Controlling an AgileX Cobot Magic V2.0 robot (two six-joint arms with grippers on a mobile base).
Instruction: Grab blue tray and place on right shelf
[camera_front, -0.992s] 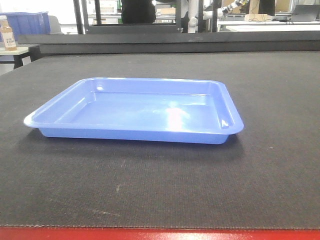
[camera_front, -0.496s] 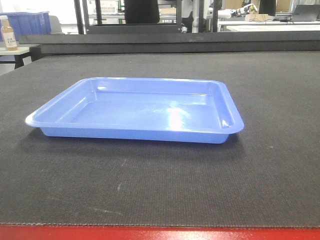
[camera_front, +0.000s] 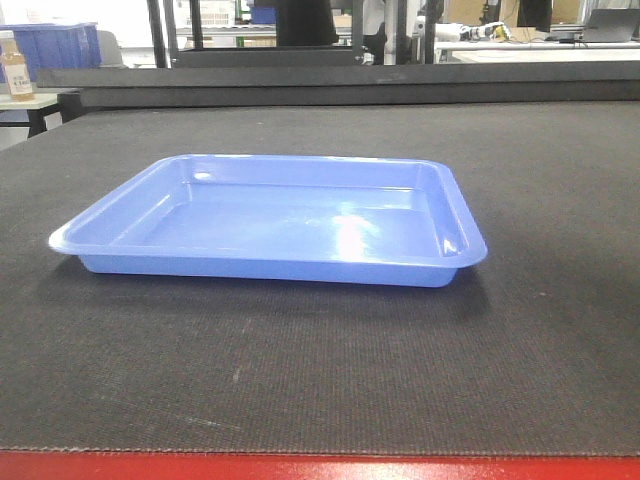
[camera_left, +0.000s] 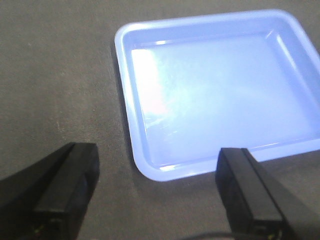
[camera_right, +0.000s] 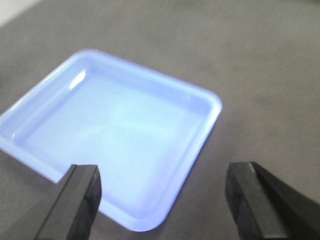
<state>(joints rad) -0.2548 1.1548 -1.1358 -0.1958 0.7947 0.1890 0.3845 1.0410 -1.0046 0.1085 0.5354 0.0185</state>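
Observation:
The blue tray (camera_front: 270, 218) lies flat and empty on the dark grey mat of the red-edged table (camera_front: 320, 380). In the left wrist view the tray (camera_left: 215, 95) fills the upper right, and my left gripper (camera_left: 157, 192) is open above the mat, its jaws astride the tray's near left corner. In the right wrist view the tray (camera_right: 110, 135) lies at left and centre, and my right gripper (camera_right: 162, 202) is open above its near right corner. Neither gripper touches the tray. Neither gripper shows in the front view. The right shelf is out of view.
Dark blue storage bins (camera_front: 55, 45) and a small bottle (camera_front: 15, 68) stand on a side table at the far left. A dark rail (camera_front: 340, 85) runs along the table's far edge, with metal racks and workbenches behind it.
The tray has not moved. Only the background behind the table shifts a little: a dark figure and a distant arm change place.

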